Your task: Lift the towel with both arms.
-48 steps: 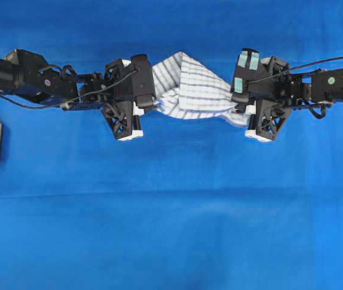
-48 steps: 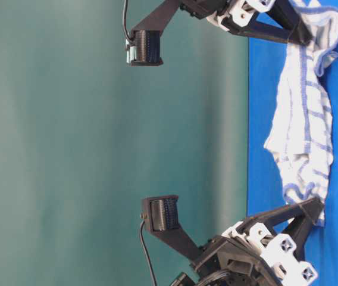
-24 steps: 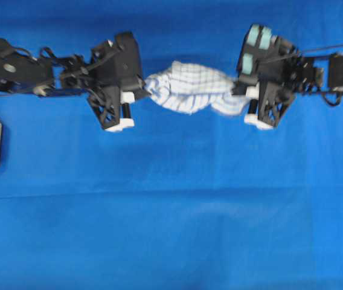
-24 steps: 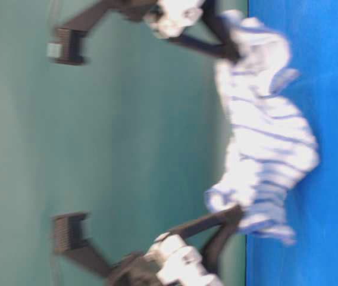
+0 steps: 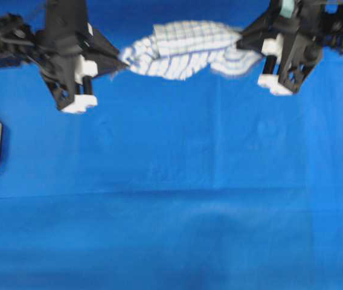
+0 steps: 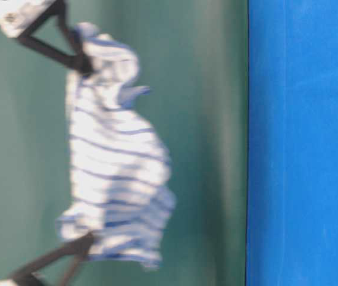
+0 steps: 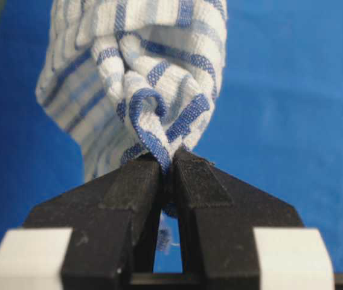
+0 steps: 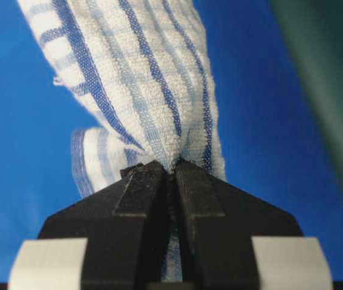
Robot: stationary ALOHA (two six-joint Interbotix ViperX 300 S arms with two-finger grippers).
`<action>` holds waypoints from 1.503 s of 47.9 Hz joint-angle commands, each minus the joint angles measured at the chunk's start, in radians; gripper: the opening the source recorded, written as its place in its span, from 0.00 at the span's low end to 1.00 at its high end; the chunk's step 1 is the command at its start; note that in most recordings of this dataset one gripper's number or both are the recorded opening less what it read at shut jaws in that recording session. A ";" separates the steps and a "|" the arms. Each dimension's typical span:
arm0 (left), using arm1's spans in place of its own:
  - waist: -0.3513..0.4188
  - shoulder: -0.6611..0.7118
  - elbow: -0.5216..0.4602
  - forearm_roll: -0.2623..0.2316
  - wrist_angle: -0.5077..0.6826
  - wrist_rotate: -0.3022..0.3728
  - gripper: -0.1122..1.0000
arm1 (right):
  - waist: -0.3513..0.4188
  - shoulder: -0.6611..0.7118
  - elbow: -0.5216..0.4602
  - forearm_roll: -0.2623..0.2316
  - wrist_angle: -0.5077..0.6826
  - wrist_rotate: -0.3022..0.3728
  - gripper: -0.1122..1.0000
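Above the blue cloth, the towel hung bunched between the 2 arms, clear of the surface in the table-level view. The left gripper had its jaws clamped on 1 folded, blue-striped end. The right gripper was pinched tight on the other end, fabric gathered between its fingers.

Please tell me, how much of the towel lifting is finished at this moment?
Done: the left end effector and the right end effector are each shut on one end of the towel. In hand: the towel hangs between them, clear of the blue cloth in the table-level view. Left: nothing obvious; perhaps only holding it up.
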 commanded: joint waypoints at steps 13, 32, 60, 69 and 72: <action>0.002 -0.067 -0.202 -0.002 0.132 0.006 0.13 | 0.006 -0.021 -0.227 -0.003 0.084 -0.054 0.15; 0.002 -0.060 -0.304 0.003 0.193 0.009 0.13 | 0.035 -0.021 -0.311 -0.002 0.098 -0.084 0.15; 0.000 -0.086 -0.290 0.002 0.156 0.005 0.65 | 0.035 -0.021 -0.310 -0.003 0.100 -0.083 0.33; -0.006 -0.109 -0.273 0.000 0.155 0.000 0.91 | 0.035 -0.023 -0.308 -0.029 0.100 -0.078 0.73; -0.008 -0.114 -0.268 0.000 0.155 0.000 0.90 | 0.035 -0.023 -0.308 -0.031 0.100 -0.075 0.71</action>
